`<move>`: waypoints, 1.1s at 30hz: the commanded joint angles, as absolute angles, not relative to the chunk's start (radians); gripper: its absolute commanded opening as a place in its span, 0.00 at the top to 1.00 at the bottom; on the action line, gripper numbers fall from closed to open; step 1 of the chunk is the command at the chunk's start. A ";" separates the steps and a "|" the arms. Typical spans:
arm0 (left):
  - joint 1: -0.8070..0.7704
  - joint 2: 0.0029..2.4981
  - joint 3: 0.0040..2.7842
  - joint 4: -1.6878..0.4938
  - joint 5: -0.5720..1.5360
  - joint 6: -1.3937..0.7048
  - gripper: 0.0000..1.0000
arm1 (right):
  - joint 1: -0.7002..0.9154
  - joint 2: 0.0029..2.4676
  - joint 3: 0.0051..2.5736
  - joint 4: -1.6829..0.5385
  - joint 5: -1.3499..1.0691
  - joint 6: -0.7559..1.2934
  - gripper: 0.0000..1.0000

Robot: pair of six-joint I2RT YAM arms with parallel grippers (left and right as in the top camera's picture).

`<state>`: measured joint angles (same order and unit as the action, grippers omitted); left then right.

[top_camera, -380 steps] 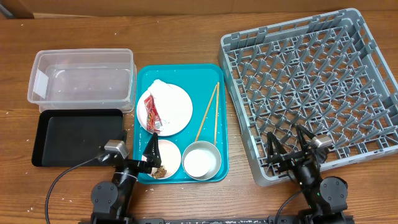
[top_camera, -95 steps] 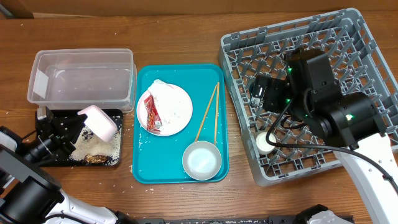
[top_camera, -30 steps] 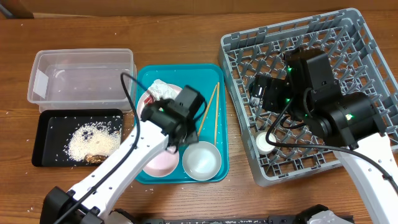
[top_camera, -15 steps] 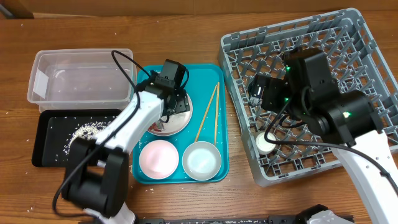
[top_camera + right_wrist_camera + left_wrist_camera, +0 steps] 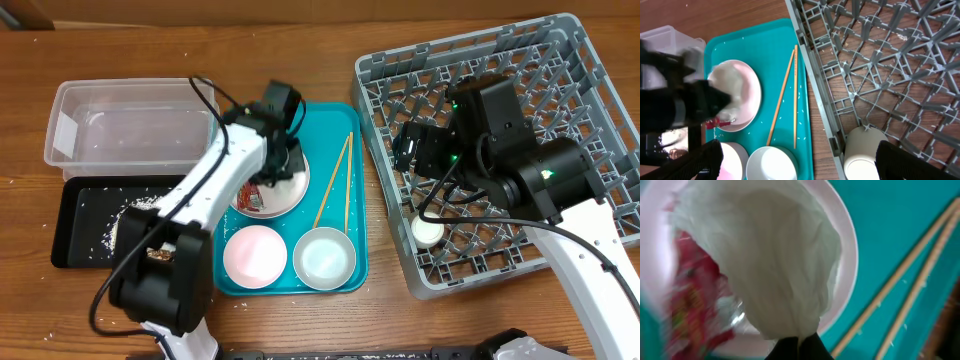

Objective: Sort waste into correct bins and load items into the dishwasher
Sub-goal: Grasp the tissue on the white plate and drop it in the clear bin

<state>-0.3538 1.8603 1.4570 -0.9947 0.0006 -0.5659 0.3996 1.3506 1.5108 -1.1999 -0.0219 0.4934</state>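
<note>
My left gripper is above the pale plate on the teal tray, shut on the lower edge of the crumpled white napkin. The red wrapper lies beside the napkin on the plate. Wooden chopsticks rest to the right of the plate. A pink bowl and a greyish-white bowl sit at the tray's front. My right gripper hangs open over the left edge of the grey dish rack, with nothing between its fingers. A white cup stands in the rack.
The clear tub is at the back left. In front of it the black tray holds rice crumbs. The teal tray has scattered grains. The left arm stretches across the black tray's right end.
The left gripper, wide over the plate half a second ago, has shut on the napkin. A second ago it was at the pink bowl. The right arm has risen and moved sideways.
</note>
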 commanded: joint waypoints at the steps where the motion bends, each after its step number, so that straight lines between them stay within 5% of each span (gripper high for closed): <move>1: -0.311 1.736 1.632 -1.161 -0.234 -0.607 0.96 | 0.398 1.347 1.509 -1.202 -0.025 0.494 0.00; 8: -0.057 1.745 1.651 -1.129 -0.360 -0.656 0.94 | 0.398 1.347 1.509 -1.202 -0.025 0.494 0.00; 10: -0.025 1.790 1.653 -1.075 -0.268 -0.565 0.65 | 0.398 1.347 1.509 -1.206 -0.025 0.494 0.00; 13: -0.013 1.804 1.672 -1.099 -0.040 -0.505 0.49 | 0.398 1.347 1.509 -1.215 -0.025 0.494 0.00; 17: -0.083 1.794 1.679 -1.153 0.072 -0.488 0.48 | 0.398 1.347 1.509 -1.212 -0.025 0.494 0.00; 25: -0.330 1.824 1.486 -1.124 -0.297 -0.449 0.28 | 0.398 1.347 1.508 -1.222 -0.025 0.494 0.00; 33: -0.311 1.935 1.361 -1.015 -0.340 -0.525 0.36 | 0.398 1.347 1.508 -1.224 -0.025 0.494 0.00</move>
